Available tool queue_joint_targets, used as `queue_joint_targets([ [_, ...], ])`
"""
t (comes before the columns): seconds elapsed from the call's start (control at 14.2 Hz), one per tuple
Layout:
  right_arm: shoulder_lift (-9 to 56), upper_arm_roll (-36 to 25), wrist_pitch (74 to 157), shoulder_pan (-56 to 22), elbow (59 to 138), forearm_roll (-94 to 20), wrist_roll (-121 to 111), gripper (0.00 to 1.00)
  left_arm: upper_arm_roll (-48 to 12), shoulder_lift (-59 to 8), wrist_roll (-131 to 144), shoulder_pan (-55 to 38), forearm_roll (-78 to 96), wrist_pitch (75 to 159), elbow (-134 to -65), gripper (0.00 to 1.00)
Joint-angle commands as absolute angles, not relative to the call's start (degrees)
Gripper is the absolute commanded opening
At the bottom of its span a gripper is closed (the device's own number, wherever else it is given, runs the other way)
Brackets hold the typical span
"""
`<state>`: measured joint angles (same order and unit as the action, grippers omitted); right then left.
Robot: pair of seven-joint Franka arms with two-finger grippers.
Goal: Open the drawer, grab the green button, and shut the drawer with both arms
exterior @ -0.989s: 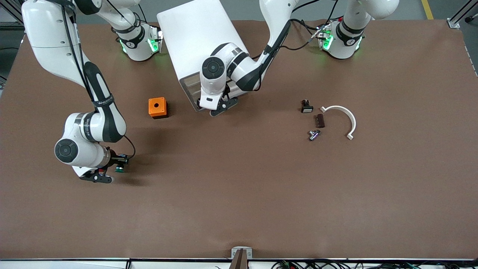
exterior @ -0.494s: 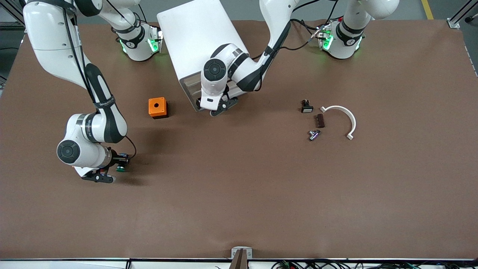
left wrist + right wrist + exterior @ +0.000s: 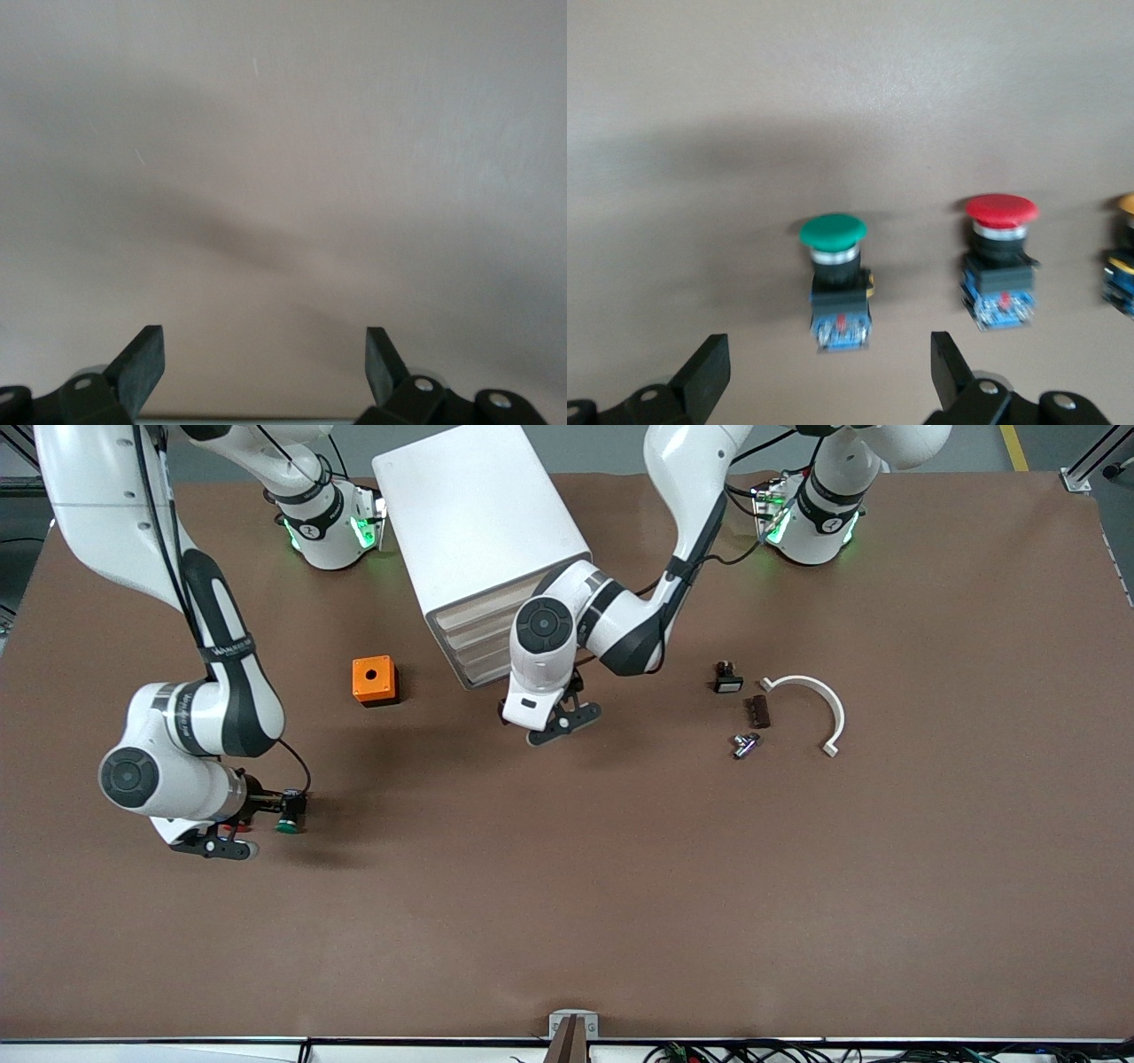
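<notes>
- So the green button (image 3: 834,266) lies on the table, well apart from the cabinet (image 3: 478,540) toward the right arm's end — the right gripper (image 3: 826,376) is spread open beside it, holding nothing.
- The drawer (image 3: 483,657) looks shut — probably why the left gripper (image 3: 560,722) hangs open and empty just in front of the cabinet.

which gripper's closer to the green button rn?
Right. The right gripper is open right beside the green button, which lies on the table. The left gripper, also open, is by the cabinet, well away.
</notes>
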<state>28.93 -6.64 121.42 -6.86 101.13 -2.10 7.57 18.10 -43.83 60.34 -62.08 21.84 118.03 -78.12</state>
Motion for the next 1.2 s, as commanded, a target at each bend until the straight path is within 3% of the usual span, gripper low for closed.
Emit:
queue_joint_targets([
  [0.0,22.7,-5.8,115.2,-6.3,100.6,-1.2,7.6,1.00,18.0,-38.6,49.6,-55.9,19.4,113.3,-79.0,1.00],
  [0.49,12.6,-5.8,102.5,-5.9,94.8,-0.4,7.2,1.00,18.0,-32.7,32.4,-42.1,14.4,106.4,-79.1,1.00],
  [0.85,11.5,-5.9,87.4,-3.9,82.6,0.9,6.1,1.00,18.0,-27.0,24.4,-36.6,8.9,102.8,-79.1,1.00],
  [1.13,9.4,-6.0,84.8,-0.7,80.8,0.6,0.1,1.00,16.2,-23.3,19.5,-29.2,7.5,98.4,-79.0,1.00],
])
